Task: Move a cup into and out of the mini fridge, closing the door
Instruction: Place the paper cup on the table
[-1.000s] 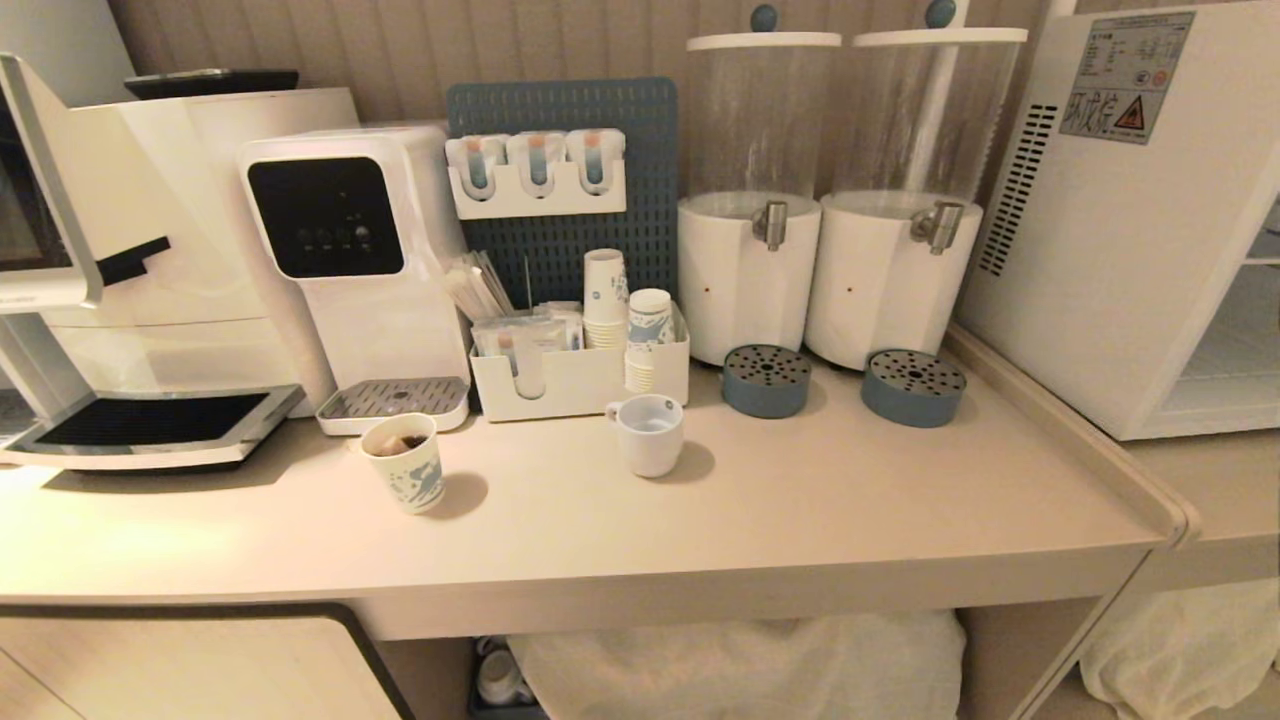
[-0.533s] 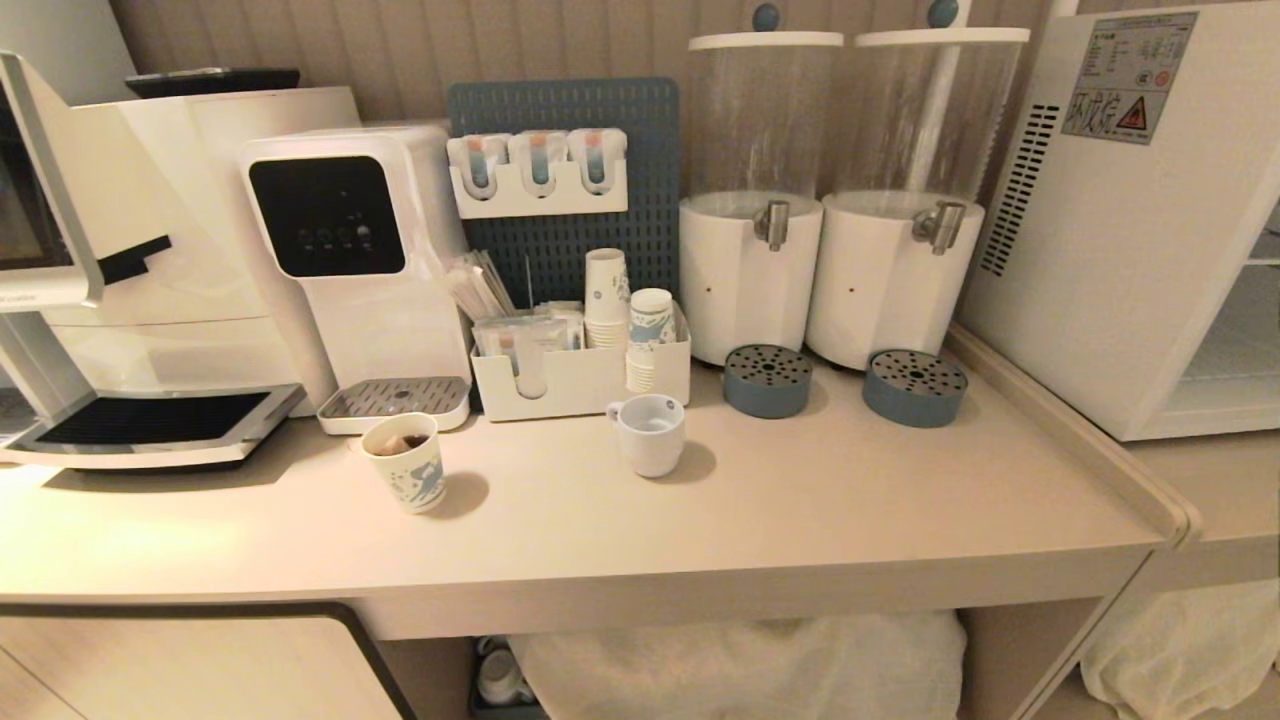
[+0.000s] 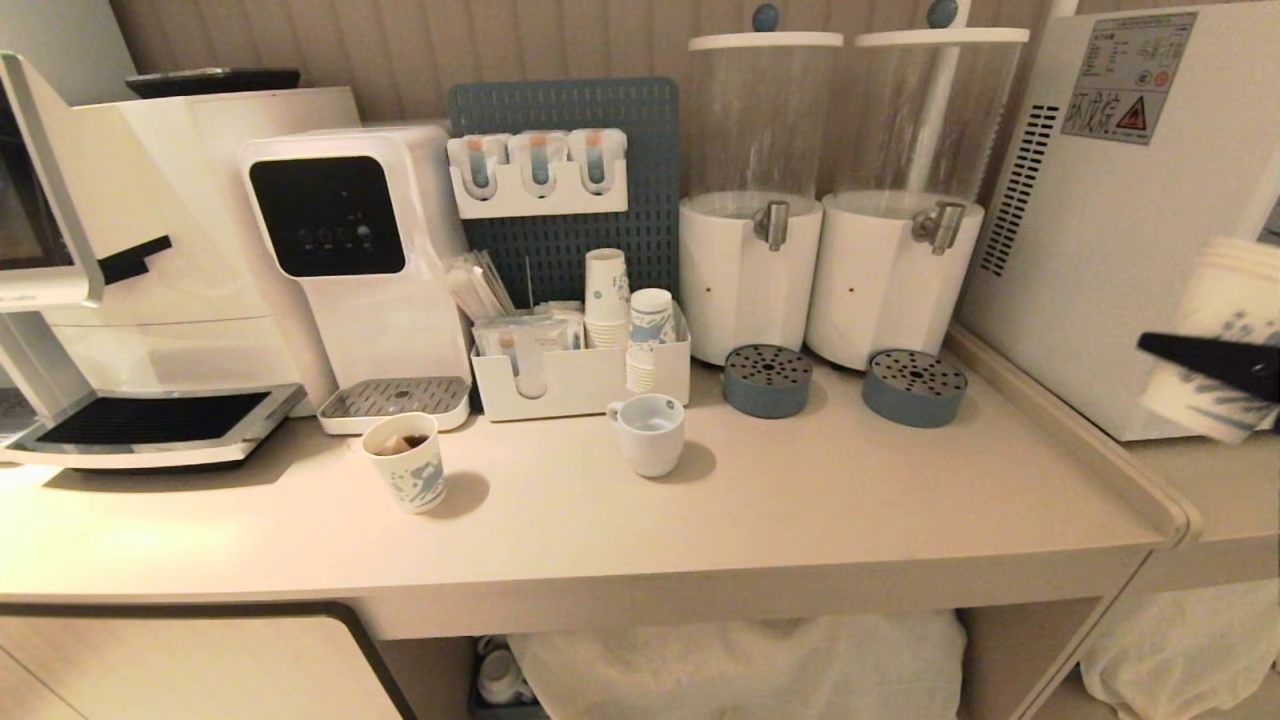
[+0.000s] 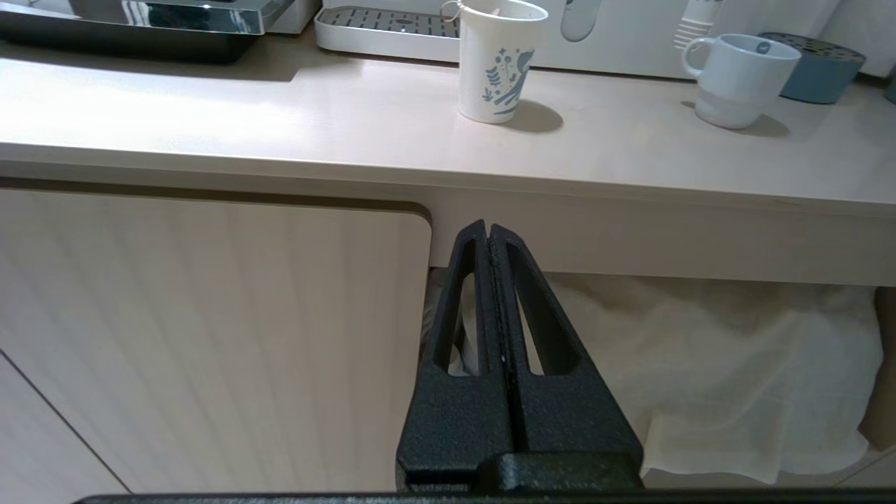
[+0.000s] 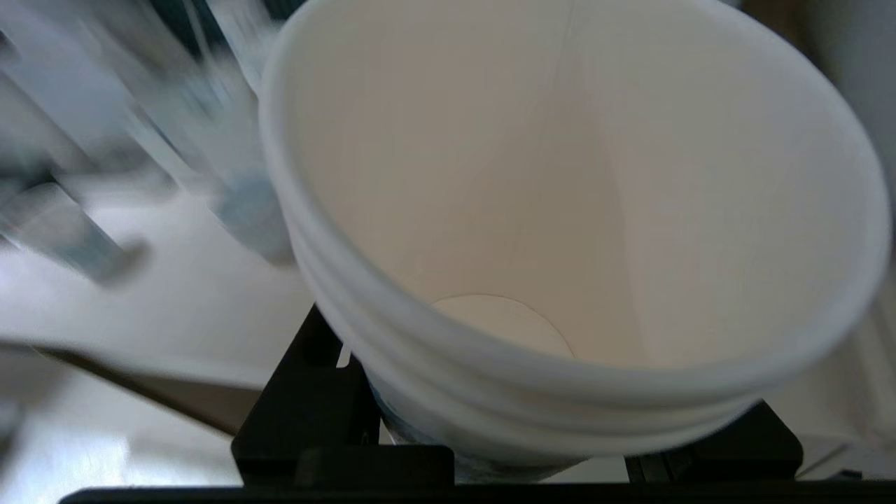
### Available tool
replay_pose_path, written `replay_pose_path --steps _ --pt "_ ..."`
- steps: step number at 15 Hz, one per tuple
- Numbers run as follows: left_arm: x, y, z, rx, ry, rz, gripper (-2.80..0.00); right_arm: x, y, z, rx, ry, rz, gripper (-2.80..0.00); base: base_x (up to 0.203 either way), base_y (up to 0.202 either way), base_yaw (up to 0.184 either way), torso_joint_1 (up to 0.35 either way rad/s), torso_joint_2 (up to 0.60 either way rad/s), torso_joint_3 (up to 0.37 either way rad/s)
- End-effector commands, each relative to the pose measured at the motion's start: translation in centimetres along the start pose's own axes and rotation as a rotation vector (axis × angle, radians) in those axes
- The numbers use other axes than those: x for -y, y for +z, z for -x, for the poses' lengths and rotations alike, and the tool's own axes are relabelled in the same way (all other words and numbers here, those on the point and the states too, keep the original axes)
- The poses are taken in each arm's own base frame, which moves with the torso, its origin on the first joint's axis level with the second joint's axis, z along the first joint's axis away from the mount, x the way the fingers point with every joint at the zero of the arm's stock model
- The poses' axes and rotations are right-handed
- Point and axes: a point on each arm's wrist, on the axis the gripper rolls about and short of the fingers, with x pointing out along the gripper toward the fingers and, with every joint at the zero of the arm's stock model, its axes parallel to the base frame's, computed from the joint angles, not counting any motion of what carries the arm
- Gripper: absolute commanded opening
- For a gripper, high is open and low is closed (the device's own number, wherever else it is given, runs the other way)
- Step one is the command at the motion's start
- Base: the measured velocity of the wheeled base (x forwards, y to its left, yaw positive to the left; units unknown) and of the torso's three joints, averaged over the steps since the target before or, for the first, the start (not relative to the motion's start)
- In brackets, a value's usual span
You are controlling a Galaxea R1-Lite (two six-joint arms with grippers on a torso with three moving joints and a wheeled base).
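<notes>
- Right gripper (image 3: 1235, 365): enters the head view at its far right edge, its dark fingers clamped across the body of the cup (image 3: 1215, 340). The right wrist view looks down into the open mouth, and several stacked rims show, so more than one cup may be nested in the grasp.
- Cup: tall white paper with a blue print, empty, held roughly upright in the air in front of the mini fridge (image 3: 1110, 220), clear of the countertop (image 3: 800, 500).
- Mini fridge: white box at the right end of the counter, with side vents and a warning sticker (image 3: 1125, 75); its front lies mostly beyond the picture edge, so the door's position cannot be told.
- Left gripper (image 4: 490, 241): fingers pressed together, holding nothing, parked below the counter edge beside a cabinet panel (image 4: 210, 336).
- Other items: a shorter printed paper cup (image 3: 405, 462) and a plain white mug (image 3: 650, 433) stand apart on the counter, well away from the held cup.
- Step in hand, as judged: carrying the cup to or from the fridge opening.
- Advice: keep the grip light enough not to crush the thin wall, hold the cup level, and travel slowly past the fridge frame so the rim does not catch; watch that a nested cup does not slip free.
</notes>
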Motion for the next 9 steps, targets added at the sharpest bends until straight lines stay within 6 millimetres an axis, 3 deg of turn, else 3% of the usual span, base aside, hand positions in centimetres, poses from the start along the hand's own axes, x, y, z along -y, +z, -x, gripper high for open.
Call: replay_pose_path --steps 1,6,9 --pt "-0.2 -1.1 -0.3 -0.036 0.005 0.003 -2.80 2.9 -3.9 -4.9 -0.083 0.043 0.036 -2.80 0.000 0.000 0.000 0.000 0.00 0.000" --pt "-0.2 -1.1 -0.3 -0.036 0.004 0.003 -2.80 4.0 -9.8 -13.4 -0.020 0.069 0.209 -2.80 0.000 0.000 0.000 0.000 0.00 0.000" --pt "-0.2 -1.1 -0.3 -0.036 0.007 0.007 -2.80 3.4 -12.6 -16.9 -0.017 0.072 0.286 -2.80 0.000 0.000 0.000 0.000 0.00 0.000"
